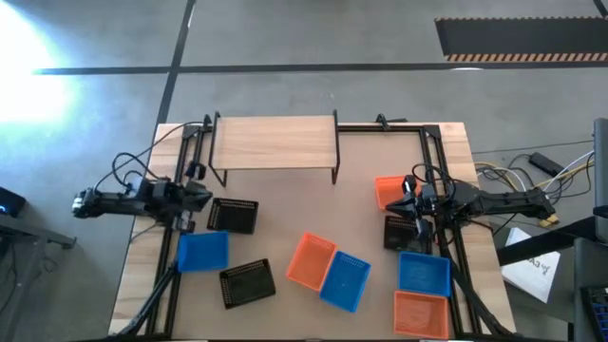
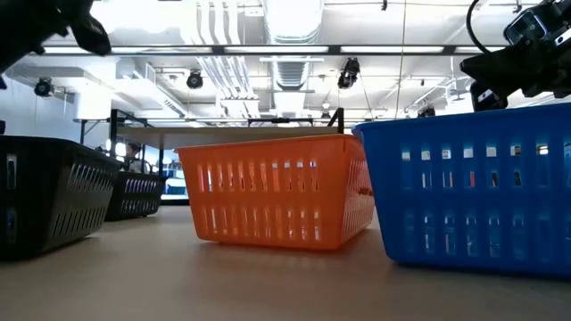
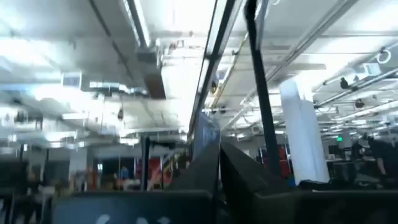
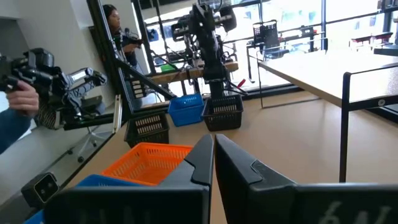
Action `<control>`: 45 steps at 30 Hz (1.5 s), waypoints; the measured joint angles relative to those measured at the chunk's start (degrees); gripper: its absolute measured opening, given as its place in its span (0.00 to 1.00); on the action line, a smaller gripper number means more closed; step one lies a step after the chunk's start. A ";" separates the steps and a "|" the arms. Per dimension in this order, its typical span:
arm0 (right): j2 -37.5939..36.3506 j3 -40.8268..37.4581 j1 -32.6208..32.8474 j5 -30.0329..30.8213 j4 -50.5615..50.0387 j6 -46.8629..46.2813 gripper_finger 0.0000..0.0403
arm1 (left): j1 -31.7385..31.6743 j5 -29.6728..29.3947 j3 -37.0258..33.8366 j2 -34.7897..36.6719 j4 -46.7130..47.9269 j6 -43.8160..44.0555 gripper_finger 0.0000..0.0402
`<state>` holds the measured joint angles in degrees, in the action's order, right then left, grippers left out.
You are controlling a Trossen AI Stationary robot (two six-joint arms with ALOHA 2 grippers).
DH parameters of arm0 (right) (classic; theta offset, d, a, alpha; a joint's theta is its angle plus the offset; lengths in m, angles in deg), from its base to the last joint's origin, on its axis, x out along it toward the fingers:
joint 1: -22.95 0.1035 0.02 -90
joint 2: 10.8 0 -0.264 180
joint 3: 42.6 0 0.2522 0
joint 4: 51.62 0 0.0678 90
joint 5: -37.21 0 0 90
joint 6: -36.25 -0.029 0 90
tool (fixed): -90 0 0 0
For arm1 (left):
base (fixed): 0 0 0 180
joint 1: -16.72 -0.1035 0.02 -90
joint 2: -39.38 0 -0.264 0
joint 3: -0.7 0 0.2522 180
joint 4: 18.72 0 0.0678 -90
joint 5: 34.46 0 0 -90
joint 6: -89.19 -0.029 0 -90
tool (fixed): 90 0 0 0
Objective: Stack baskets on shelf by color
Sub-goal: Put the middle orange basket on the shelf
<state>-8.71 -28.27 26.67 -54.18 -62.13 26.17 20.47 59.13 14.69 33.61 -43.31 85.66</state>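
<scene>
From above, the shelf (image 1: 275, 142) sits bare at the table's far edge with baskets scattered in front; the left gripper (image 1: 202, 198) hovers by a black basket (image 1: 234, 216), the right gripper (image 1: 410, 197) partly hides an orange basket (image 1: 389, 191). Down low, an orange basket (image 2: 277, 202) hides part of the space below the shelf, with a cut-off blue basket (image 2: 473, 198) to the right. The wrist views show the left fingers (image 3: 239, 177) and right fingers (image 4: 239, 165) pressed together on nothing; the left view catches ceiling and the room.
</scene>
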 joint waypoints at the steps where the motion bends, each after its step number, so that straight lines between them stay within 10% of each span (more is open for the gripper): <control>1: -0.02 -0.01 0.00 -0.02 0.00 0.00 0.02 | 0.02 0.58 0.00 -1.41 -1.29 -0.77 0.00; 15: 0.00 -0.01 0.00 0.00 0.00 0.00 0.02 | 0.04 -0.85 23.24 -45.08 1.83 -4.56 0.00; 25: -0.02 0.01 0.01 -0.02 0.00 0.00 0.02 | 1.40 0.02 60.13 -72.47 48.91 -4.37 0.02; 31: -0.02 0.00 0.02 -0.02 0.00 0.00 0.02 | 4.62 4.01 75.07 -83.99 63.77 -4.35 0.22; 39: -0.02 0.01 0.02 -0.02 -0.01 0.00 0.02 | 12.08 6.88 82.10 -93.53 71.89 -4.35 0.52; 45: -0.02 0.00 0.02 -0.02 0.00 0.02 0.02 | 17.26 6.13 81.72 -100.46 71.58 -1.25 0.53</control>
<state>-8.73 -28.27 26.70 -54.20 -62.13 26.19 37.74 65.25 96.41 -66.85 28.28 84.41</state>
